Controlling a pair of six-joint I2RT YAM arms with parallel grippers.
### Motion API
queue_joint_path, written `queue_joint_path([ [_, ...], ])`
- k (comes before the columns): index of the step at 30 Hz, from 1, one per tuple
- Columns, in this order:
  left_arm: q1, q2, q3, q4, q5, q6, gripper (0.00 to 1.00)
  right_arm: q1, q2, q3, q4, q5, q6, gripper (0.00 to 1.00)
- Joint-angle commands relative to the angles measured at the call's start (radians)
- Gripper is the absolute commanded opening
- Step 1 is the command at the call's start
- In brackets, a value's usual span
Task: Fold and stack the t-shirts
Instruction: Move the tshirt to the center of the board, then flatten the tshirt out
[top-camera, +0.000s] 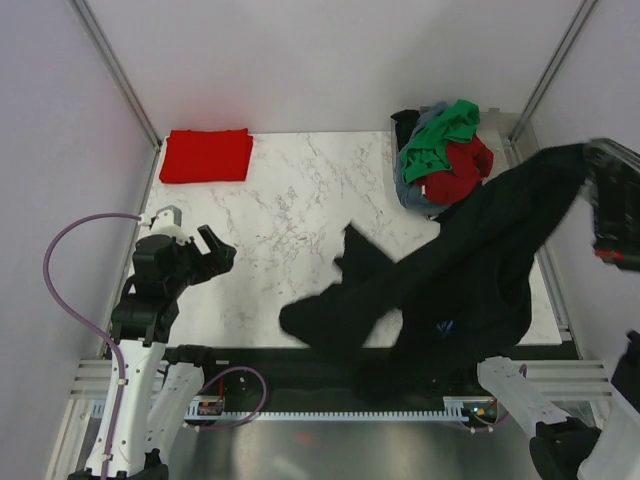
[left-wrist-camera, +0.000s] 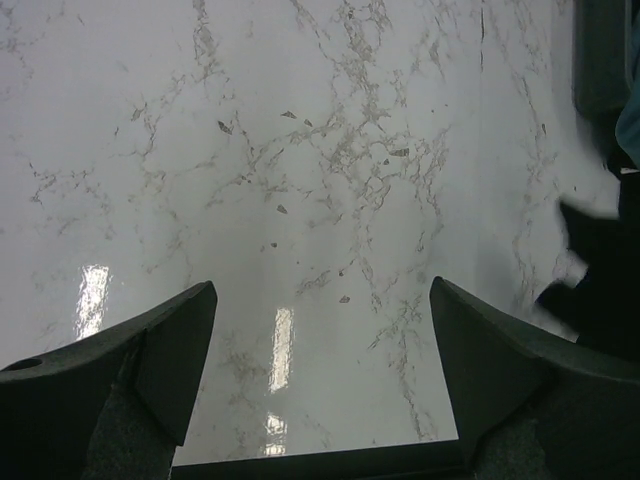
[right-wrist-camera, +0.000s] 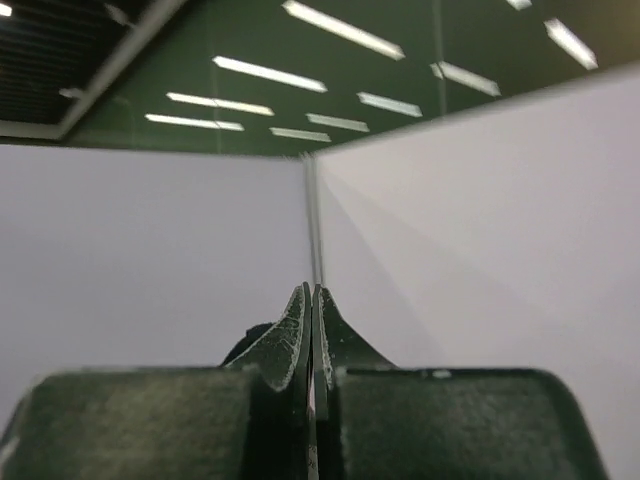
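Observation:
My right gripper (top-camera: 592, 152) is raised high at the right edge, shut on a corner of the large black t-shirt (top-camera: 470, 270). The shirt hangs down diagonally to the table's near edge, its tiny blue mark (top-camera: 443, 326) showing. In the right wrist view the gripper (right-wrist-camera: 312, 292) has its jaws pressed together, with a bit of black cloth (right-wrist-camera: 245, 345) beside them. My left gripper (top-camera: 215, 250) is open and empty over bare marble at the left, and it also shows in the left wrist view (left-wrist-camera: 322, 300). The shirt's edge (left-wrist-camera: 600, 270) shows at the right there.
A folded red t-shirt (top-camera: 207, 155) lies at the back left. A pile at the back right holds a green (top-camera: 440, 135), a red (top-camera: 462, 170), a grey-blue (top-camera: 410, 190) and a black (top-camera: 405, 122) shirt. White walls enclose the marble table (top-camera: 290, 210).

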Motion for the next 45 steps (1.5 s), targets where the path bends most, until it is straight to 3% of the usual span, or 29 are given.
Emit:
queue_joint_path([
  [1,-0.004,0.007,0.014,0.005,-0.032,-0.031,0.95,-0.002,0.151,-0.281,-0.224,0.186,0.075,0.0],
  [5,-0.004,0.012,0.014,0.002,-0.038,-0.034,0.96,-0.012,0.23,-0.486,-0.523,0.556,0.063,0.0],
  [7,-0.004,0.014,0.019,0.0,-0.036,-0.035,0.96,-0.075,0.333,-0.6,-0.548,0.542,0.052,0.0],
  [8,-0.004,0.014,0.019,0.002,-0.035,-0.034,0.96,-0.098,0.378,-0.624,-0.556,0.445,0.043,0.0],
  [11,-0.004,0.017,0.02,0.002,-0.025,-0.034,0.96,-0.12,0.558,-0.666,-0.597,0.344,-0.007,0.03],
  [13,-0.004,0.02,0.019,0.002,-0.025,-0.032,0.96,-0.12,0.622,-0.672,-0.623,0.344,-0.029,0.4],
  [14,-0.004,0.023,0.017,0.002,-0.025,-0.034,0.96,-0.12,0.621,-0.678,-0.631,0.362,-0.029,0.84],
  [15,-0.004,0.02,0.016,0.002,-0.025,-0.034,0.96,-0.12,0.594,-0.695,-0.631,0.399,-0.026,0.98],
  [22,-0.006,0.044,0.011,0.0,-0.022,-0.04,0.96,-0.095,0.437,-0.77,-0.659,0.448,-0.035,0.98],
  [26,-0.006,0.066,0.014,0.0,-0.021,-0.038,0.96,0.051,0.432,-0.914,-0.611,0.422,-0.031,0.92],
  [29,-0.006,0.058,0.012,0.002,-0.022,-0.038,0.96,0.153,0.466,-0.934,-0.59,0.49,-0.006,0.92],
  [38,-0.017,0.041,0.012,0.002,-0.022,-0.04,0.95,0.136,0.676,-0.763,-0.524,0.582,-0.132,0.89],
  [45,-0.024,0.044,0.011,0.002,-0.032,-0.04,0.95,0.113,0.796,-0.732,-0.49,0.629,-0.199,0.88],
])
